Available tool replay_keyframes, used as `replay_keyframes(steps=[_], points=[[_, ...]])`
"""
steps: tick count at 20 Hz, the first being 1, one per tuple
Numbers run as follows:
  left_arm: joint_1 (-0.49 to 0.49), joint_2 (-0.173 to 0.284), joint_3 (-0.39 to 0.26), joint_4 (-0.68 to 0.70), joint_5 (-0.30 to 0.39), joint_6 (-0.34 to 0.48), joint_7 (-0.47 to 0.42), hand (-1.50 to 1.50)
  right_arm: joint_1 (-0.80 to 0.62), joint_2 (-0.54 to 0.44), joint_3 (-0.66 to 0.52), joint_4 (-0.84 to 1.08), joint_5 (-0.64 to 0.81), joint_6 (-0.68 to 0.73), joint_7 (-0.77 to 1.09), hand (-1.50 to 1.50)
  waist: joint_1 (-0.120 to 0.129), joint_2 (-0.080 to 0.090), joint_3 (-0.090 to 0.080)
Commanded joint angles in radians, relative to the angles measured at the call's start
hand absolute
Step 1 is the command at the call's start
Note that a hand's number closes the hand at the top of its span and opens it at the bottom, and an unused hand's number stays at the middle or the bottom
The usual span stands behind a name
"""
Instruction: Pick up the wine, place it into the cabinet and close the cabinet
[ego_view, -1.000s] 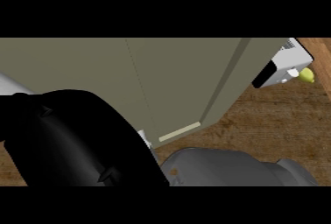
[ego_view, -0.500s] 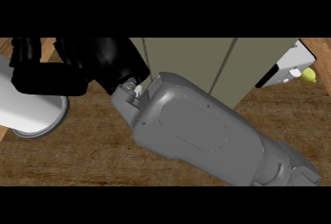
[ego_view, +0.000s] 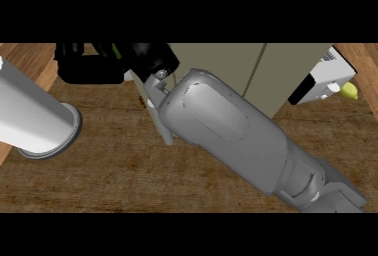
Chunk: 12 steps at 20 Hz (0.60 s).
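Note:
My right forearm (ego_view: 236, 135) runs from the lower right up to the top left, and its black right hand (ego_view: 151, 57) sits at the picture's upper edge. The fingers (ego_view: 88, 70) are curled round a thing of which only a green sliver shows, the wine bottle (ego_view: 116, 50). The hand hides the rest of the bottle. The olive-grey cabinet (ego_view: 295, 65) lies just right of the hand, with a vertical seam in its front. A pale panel edge (ego_view: 161, 122) pokes out from under the forearm. A pale cylinder stands at the left; my left hand is out of view.
A white box (ego_view: 321, 75) with a yellow-green object (ego_view: 348, 90) beside it sits at the upper right, past the cabinet. The brown wooden counter (ego_view: 118, 180) fills the lower part of the view.
My right hand has travelled from the lower left, close to the camera, up to the top left beside the cabinet, and the forearm has stretched out after it. The pale cylinder came into fuller view.

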Motion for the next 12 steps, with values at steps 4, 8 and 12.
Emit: replay_keyframes(steps=[4, 8, 12], points=[[-0.016, 0.002, 0.032, 0.010, 0.034, 0.008, 0.016, 1.50, 0.088, -0.082, -0.037, 0.198, 0.043, 0.004, -0.114, 1.50, -0.011, 0.060, 0.004], [-0.023, -0.003, 0.012, -0.009, 0.020, 0.034, 0.025, 1.50, 0.089, -0.131, -0.060, 0.199, 0.049, 0.020, -0.147, 1.50, -0.021, 0.066, 0.004], [-0.017, -0.010, 0.004, -0.030, 0.015, 0.030, 0.026, 1.50, 0.119, -0.121, -0.050, 0.209, 0.049, 0.031, -0.170, 1.50, -0.012, 0.064, 0.003]])
